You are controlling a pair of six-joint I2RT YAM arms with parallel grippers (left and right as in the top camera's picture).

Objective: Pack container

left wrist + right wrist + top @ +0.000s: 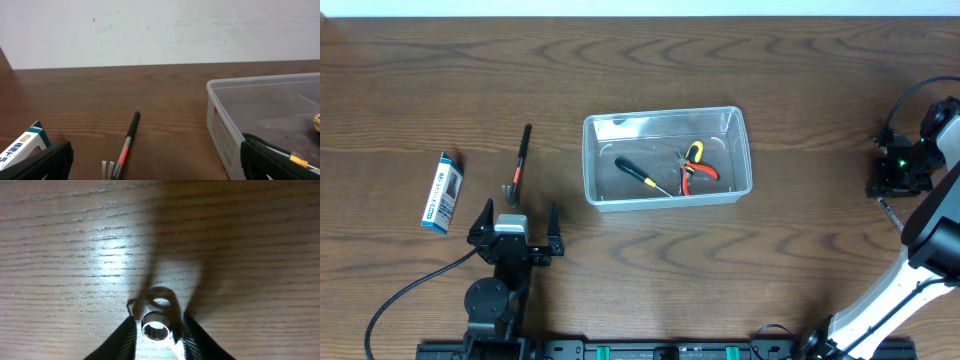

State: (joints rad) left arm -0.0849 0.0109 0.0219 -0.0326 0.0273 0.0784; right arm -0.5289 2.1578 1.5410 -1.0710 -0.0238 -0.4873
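The clear container (665,114) sits mid-table and holds a black-and-yellow screwdriver (642,176) and red-and-yellow pliers (696,168). Its far left corner shows in the left wrist view (225,117). A small hammer with a black and red handle (520,160) lies to the container's left, and shows in the left wrist view (127,145). My left gripper (517,218) is open and empty just in front of the hammer's head (155,167). My right gripper (898,180) is at the far right, closing on the ring end of a metal wrench (156,326) lying on the wood.
A small blue-and-white box (442,192) lies left of the hammer, with its corner in the left wrist view (20,145). The right arm's links run down the right edge of the table (930,240). A pale wall stands beyond the table's far edge.
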